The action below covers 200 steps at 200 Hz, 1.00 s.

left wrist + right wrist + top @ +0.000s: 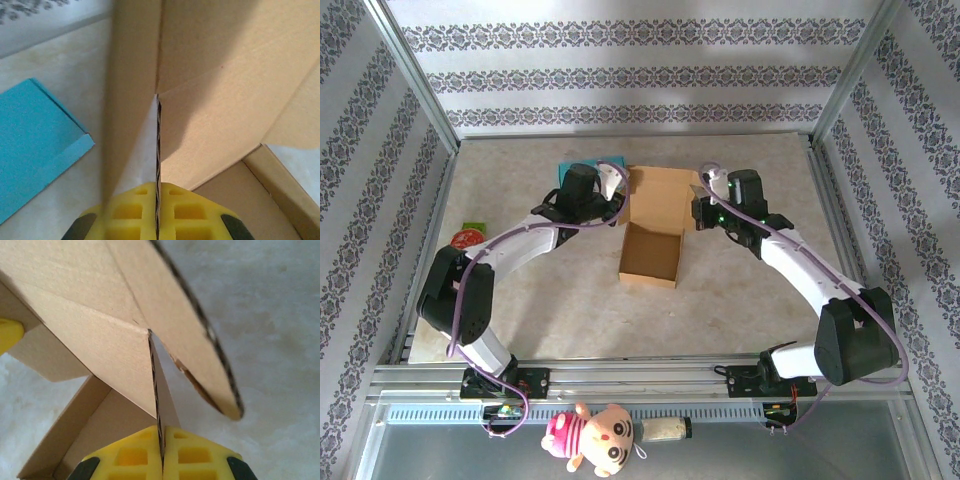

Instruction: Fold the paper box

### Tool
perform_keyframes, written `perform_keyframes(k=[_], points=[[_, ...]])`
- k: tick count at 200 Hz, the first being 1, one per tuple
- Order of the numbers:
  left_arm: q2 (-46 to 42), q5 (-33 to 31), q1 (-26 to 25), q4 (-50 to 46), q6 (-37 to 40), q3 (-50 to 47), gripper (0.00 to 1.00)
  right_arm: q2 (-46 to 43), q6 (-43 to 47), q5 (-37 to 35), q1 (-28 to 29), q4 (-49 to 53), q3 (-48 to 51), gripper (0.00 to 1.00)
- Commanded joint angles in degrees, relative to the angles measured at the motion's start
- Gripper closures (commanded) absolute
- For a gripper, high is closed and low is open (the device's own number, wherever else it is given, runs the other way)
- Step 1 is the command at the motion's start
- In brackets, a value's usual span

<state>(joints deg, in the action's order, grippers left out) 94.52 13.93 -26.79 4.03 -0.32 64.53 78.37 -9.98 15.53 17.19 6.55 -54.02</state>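
The brown paper box [651,256] lies mid-table as an open tray, its lid panel [661,194] raised at the far side. My left gripper [618,188] is at the lid's left edge. In the left wrist view its yellow pads [135,212] are pressed shut on a thin cardboard side flap [159,150]. My right gripper [703,198] is at the lid's right edge. Its yellow pads [195,455] are likewise shut on the right cardboard flap [156,385], with a rounded tab [200,335] hanging beside it.
A teal flat box [35,145] lies just left of the left gripper, also visible as teal flat box [588,161] at the back. A red and green packet [468,236] sits at the table's left edge. A pink plush toy [595,436] lies below the front rail.
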Motion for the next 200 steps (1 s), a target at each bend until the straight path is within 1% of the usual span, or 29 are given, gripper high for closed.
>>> perform_keyframes(k=[1,19,48,71,89,112,131,173,200], points=[[0.62,-12.54,-2.97,9.4,-9.62,-1.53,1.0,-0.46,-7.05,-8.54,2.38,-7.97,-1.96,0.98],[1.94,-17.38,-5.42,13.95,-11.31,-2.37,1.0,0.01,-6.71,-13.24,4.53,-12.96,-1.59,0.99],[3.71,-19.43,-7.47,18.56,-15.47,-2.23,1.0,1.41,-5.69,-17.21,6.4,-20.82,-0.19,1.0],[4.52,-21.62,-9.48,21.36,-16.48,-3.28,1.0,2.37,-6.05,-19.76,7.59,-27.62,3.37,1.0],[4.94,-21.72,-10.42,23.4,-18.37,-5.24,1.0,3.22,-5.79,-20.56,8.53,-32.26,6.83,1.0],[5.34,-20.13,-11.48,26.84,-21.52,-8.64,1.0,3.68,-5.45,-20.87,8.98,-38.64,12.55,1.0],[5.97,-19.14,-12.35,28.95,-24.34,-10.75,1.0,4.02,-5.31,-21.07,9.0,-41.49,15.97,1.0],[6.4,-16.68,-13.11,29.43,-30.76,-12.2,1.0,4.93,-8.17,-20.51,9.13,-45.43,20.56,1.0],[6.42,-15.47,-13.55,26.85,-33.65,-11.99,0.99,5.74,-9.09,-20.75,9.85,-46.76,22.12,1.0]])
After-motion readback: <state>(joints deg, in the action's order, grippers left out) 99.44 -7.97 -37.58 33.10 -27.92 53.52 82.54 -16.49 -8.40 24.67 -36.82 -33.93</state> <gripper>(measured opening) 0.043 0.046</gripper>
